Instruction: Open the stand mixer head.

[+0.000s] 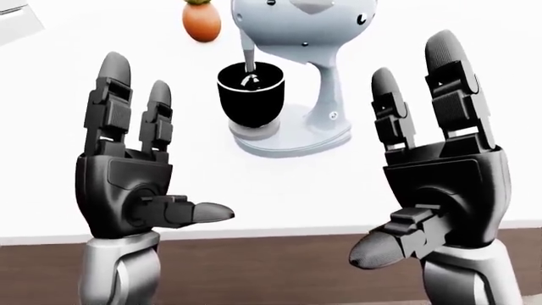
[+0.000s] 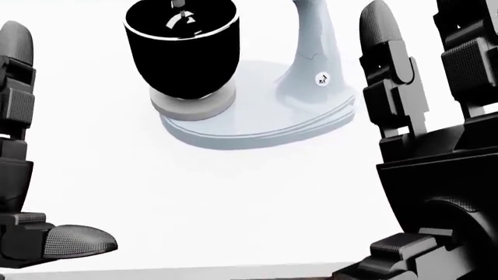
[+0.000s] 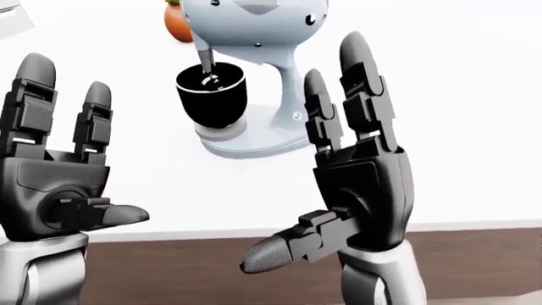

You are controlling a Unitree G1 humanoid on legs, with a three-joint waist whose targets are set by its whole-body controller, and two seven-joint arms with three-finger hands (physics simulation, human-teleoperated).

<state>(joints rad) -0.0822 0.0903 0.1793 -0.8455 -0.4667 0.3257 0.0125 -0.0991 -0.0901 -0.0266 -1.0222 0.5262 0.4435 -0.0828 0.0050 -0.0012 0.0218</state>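
A pale grey stand mixer [image 1: 326, 95] stands on the white counter [image 1: 279, 190], top centre of the left-eye view. Its head [image 1: 300, 25] is down, with the beater shaft in a black bowl [image 1: 251, 92] on the base [image 2: 257, 125]. My left hand [image 1: 148, 159] is open, upright, fingers pointing up, below and left of the bowl. My right hand [image 1: 424, 171] is open too, fingers raised, to the right of the mixer's column. Neither hand touches the mixer.
An orange fruit [image 1: 201, 21] lies on the counter to the upper left of the mixer. The counter's near edge [image 1: 279, 234] runs across the bottom, with dark brown below it. A pale object shows at the top left corner [image 1: 17, 22].
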